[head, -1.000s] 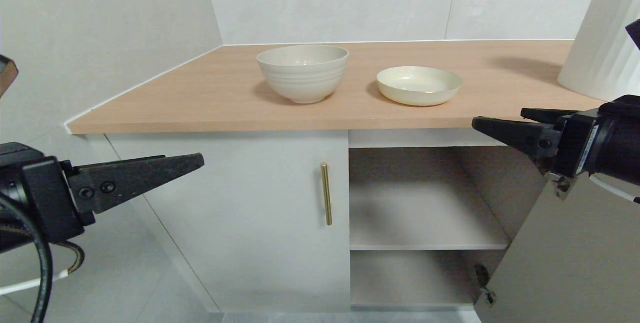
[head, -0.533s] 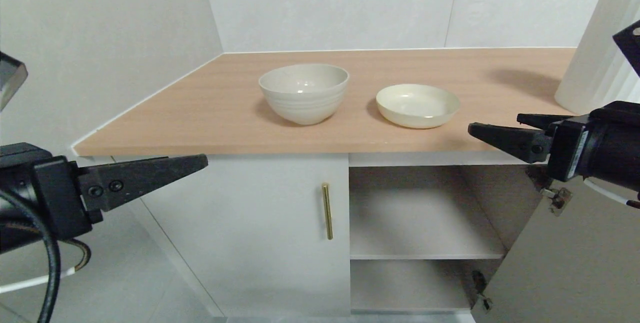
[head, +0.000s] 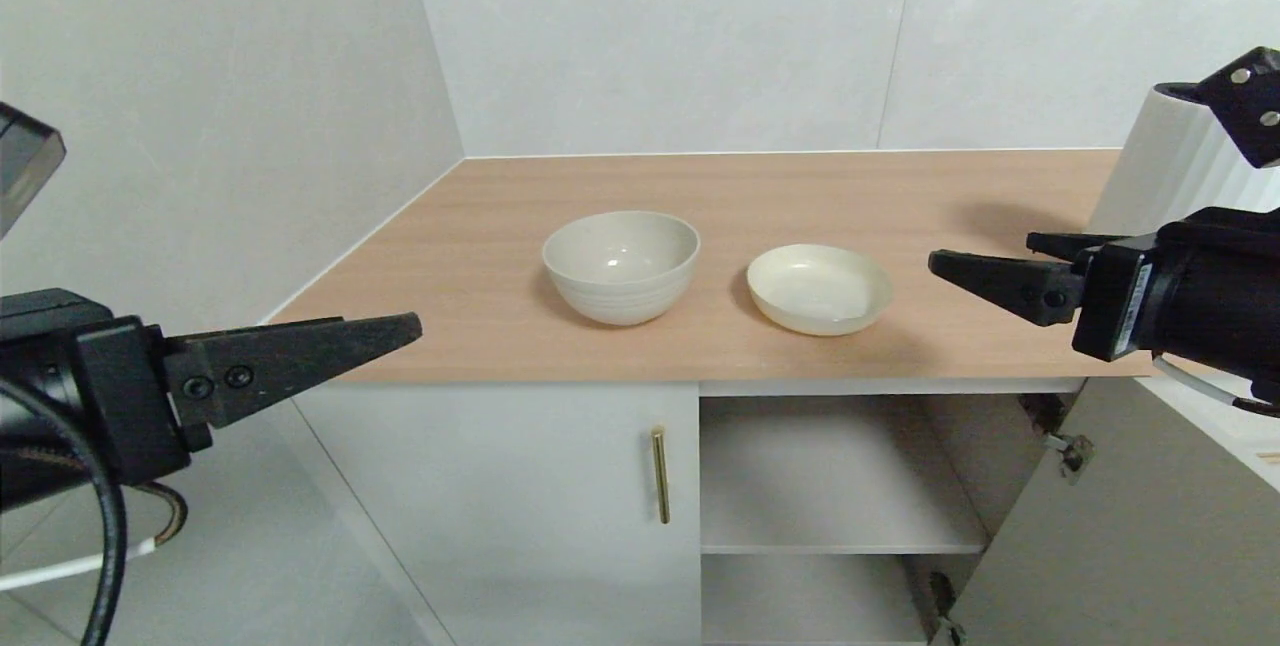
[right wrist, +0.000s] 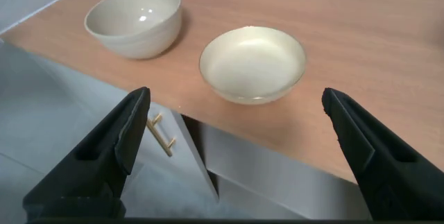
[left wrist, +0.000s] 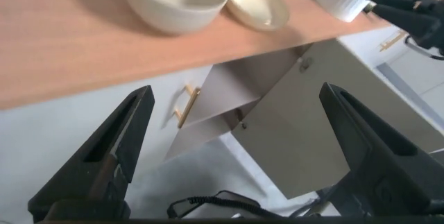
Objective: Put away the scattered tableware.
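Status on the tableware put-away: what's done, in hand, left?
Done: the cabinet door stands open, with the shelves exposed. In hand: nothing. The left end effector and right end effector are both open and empty, the right one closer to the shallow dish. Left: the bowl and shallow dish both sit on the countertop, and each has yet to go onto the shelves.

Upright bowl [head: 621, 266] beside plate [head: 819, 288] (apart)

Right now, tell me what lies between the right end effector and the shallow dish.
Nothing but bare countertop. In the head view the right end effector hangs apart from the shallow dish, with only wood between them.
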Motion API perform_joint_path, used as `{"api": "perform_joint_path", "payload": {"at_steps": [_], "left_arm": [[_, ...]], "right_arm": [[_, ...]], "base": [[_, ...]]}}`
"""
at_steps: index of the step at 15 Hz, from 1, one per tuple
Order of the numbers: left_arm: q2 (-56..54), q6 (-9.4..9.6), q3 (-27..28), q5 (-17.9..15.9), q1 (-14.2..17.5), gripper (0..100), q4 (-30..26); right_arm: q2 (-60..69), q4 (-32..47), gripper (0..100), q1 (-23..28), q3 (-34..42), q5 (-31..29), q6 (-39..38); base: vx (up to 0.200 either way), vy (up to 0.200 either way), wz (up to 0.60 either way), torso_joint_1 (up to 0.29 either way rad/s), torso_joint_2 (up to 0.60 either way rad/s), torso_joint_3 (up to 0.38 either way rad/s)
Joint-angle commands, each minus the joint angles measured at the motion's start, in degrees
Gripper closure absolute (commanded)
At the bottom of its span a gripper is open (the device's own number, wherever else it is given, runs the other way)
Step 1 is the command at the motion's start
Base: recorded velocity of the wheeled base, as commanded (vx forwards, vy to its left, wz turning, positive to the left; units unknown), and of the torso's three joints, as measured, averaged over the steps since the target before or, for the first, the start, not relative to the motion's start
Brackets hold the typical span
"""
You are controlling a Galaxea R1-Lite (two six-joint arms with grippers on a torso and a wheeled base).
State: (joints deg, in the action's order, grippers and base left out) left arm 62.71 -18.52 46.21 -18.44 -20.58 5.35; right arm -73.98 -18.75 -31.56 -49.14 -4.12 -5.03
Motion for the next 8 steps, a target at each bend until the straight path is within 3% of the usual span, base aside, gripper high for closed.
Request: {"api": "perform_joint_path", "payload": {"at_steps": [1,3,5,8], "left_arm": [[0.4,-0.03,0.98,-0.01,0.01,0,-0.08],[1.54,-0.12,2.04,0.16,0.01,0,0.01],[5.32,-1.79,5.2,0.95,0.1,0,-0.17],[13.49,-2.22,14.17,4.73,0.71,0,-5.0]], "right_arm": [[-0.81,-0.15,0,0.1,0.01,0.08,-0.06],[-1.6,-1.82,0,0.54,0.1,0.08,-0.06],[-5.38,-3.75,0,1.5,-0.87,0.25,0.11],[-12.94,2.84,0,3.08,-10.01,-2.82,0.02]], "base": [[0.0,0.0,0.0,0.066,-0.2,-0.119],[0.0,0.0,0.0,0.029,-0.09,-0.056],[0.0,0.0,0.0,0.0,0.0,0.0],[0.0,0.0,0.0,0.0,0.0,0.0]]}}
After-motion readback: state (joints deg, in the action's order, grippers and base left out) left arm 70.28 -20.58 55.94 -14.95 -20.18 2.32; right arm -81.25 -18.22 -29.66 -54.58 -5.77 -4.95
